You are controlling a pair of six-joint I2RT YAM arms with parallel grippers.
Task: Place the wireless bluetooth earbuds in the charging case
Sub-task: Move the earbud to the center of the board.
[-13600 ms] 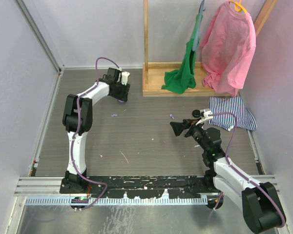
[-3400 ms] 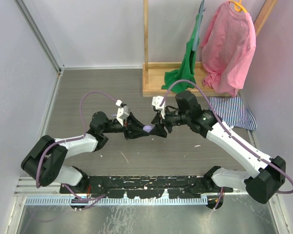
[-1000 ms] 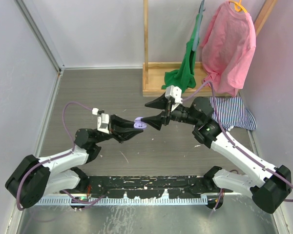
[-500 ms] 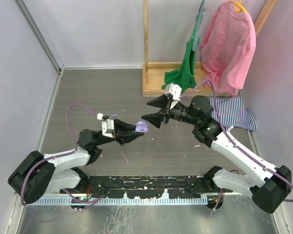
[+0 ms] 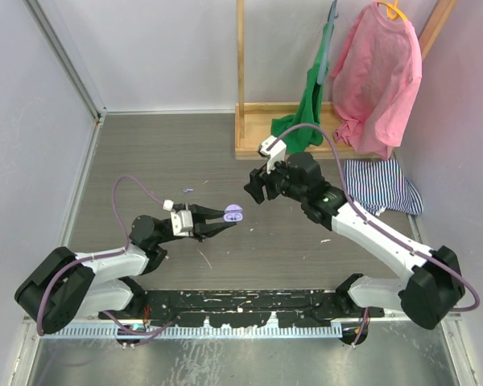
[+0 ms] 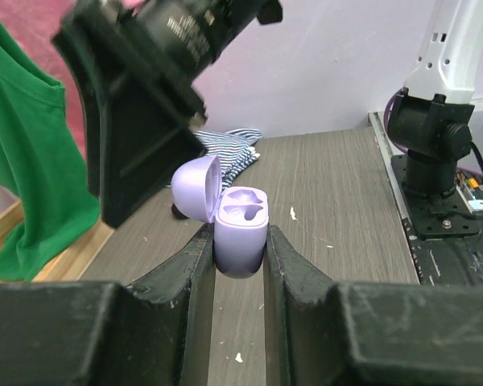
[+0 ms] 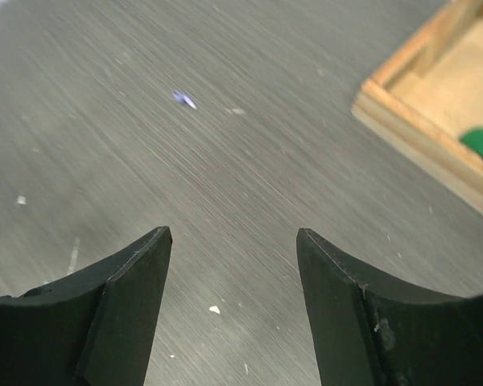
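1. The left gripper point(image 6: 239, 249) is closed on a lilac charging case point(image 6: 243, 215), which is clamped by its lower body between the two black fingers.
2. The case is held off the table point(image 5: 145, 161), with its top projecting past the fingertips.
3. The hinged lid point(image 6: 195, 189) is seen swung open to one side of the jaws, and two moulded wells are shown in the case's top face.
4. The right gripper point(image 7: 233, 233) is seen with its jaws spread apart and only bare tabletop between them.
5. In the top view, the right gripper is placed just beyond the held case and a little to its right, apart from it. In the left wrist view, its black body is seen behind the open lid.
6. A tiny lilac earbud point(image 7: 184, 100) is seen lying on the table ahead of the right jaws and left of their gap, well apart from the fingertips.
7. In the top view, the same earbud point(image 5: 188, 190) is found beside the left gripper's wrist, apart from the case.
8. Behind the right gripper, a wooden rack base point(image 5: 290, 149) is seen, with a green garment point(image 5: 302, 121) and a pink shirt point(image 5: 378, 72) hung over it and a striped cloth point(image 5: 382, 189) lying beside it.
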